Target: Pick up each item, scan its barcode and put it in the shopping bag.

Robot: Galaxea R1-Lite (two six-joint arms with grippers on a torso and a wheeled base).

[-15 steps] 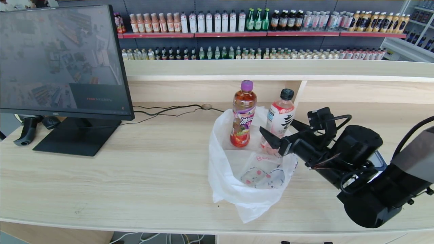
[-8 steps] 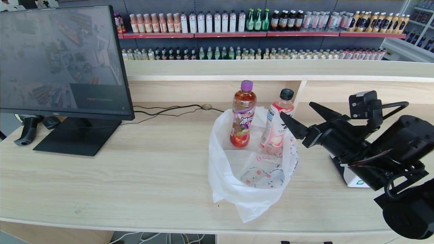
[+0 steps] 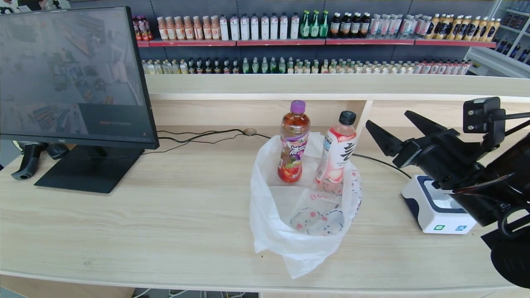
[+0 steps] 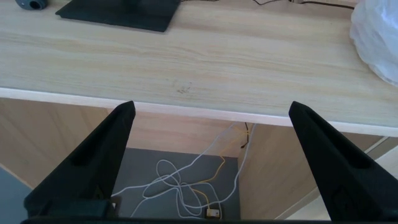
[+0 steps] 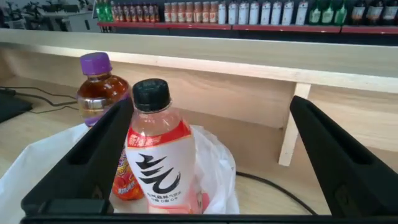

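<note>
Two stand in one shopping bag (image 3: 265,215): purple-capped bottle (image 3: 294,142), black-capped bottle (image 3: 337,153) at its three o'clock. My right gripper (image 3: 386,118), at the bag's two o'clock, and left gripper (image 4: 211,106) both have fingers apart.

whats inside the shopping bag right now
Two upright bottles: a purple-capped bottle and a black-capped bottle, at the shopping bag's far side. The crumpled near wall covers part of its floor.

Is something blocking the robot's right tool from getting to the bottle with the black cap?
No, nothing visible does. The open right tool faces the black-capped bottle with only air between them. The purple-capped bottle stands on its other side, away from the tool.
</note>
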